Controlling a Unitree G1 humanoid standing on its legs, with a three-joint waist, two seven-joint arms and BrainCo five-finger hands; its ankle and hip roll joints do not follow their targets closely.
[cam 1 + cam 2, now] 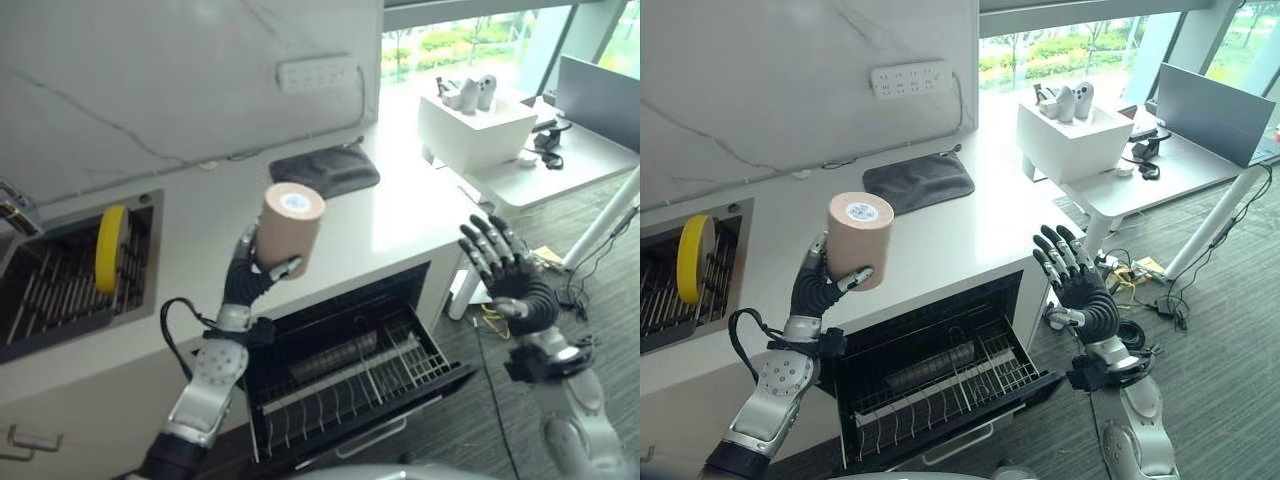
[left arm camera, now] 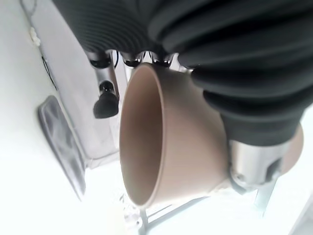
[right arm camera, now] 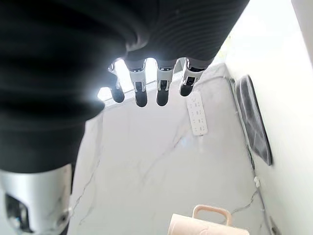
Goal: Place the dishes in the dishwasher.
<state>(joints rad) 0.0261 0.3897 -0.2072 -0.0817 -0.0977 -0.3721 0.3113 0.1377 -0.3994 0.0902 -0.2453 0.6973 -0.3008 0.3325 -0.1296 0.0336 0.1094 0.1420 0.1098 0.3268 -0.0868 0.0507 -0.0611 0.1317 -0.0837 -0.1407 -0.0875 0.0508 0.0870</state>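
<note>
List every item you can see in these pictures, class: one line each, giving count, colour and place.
Mug: one, beige, held upside down above the counter edge.
Plate: one, yellow, upright in the sink rack.
Mat: one, dark grey, on the white counter.
Dishwasher rack: one, wire, pulled out below the counter.
Power strip: one, white, on the marble wall.
White box: one, at the counter's far end.
Left robot hand: curled round the mug.
Right robot hand: open, raised beside the dishwasher.

You've got no readable text here. The round sticker (image 1: 862, 212) on the base of the beige cup (image 1: 860, 240) carries print, but it's too small to read.
</note>
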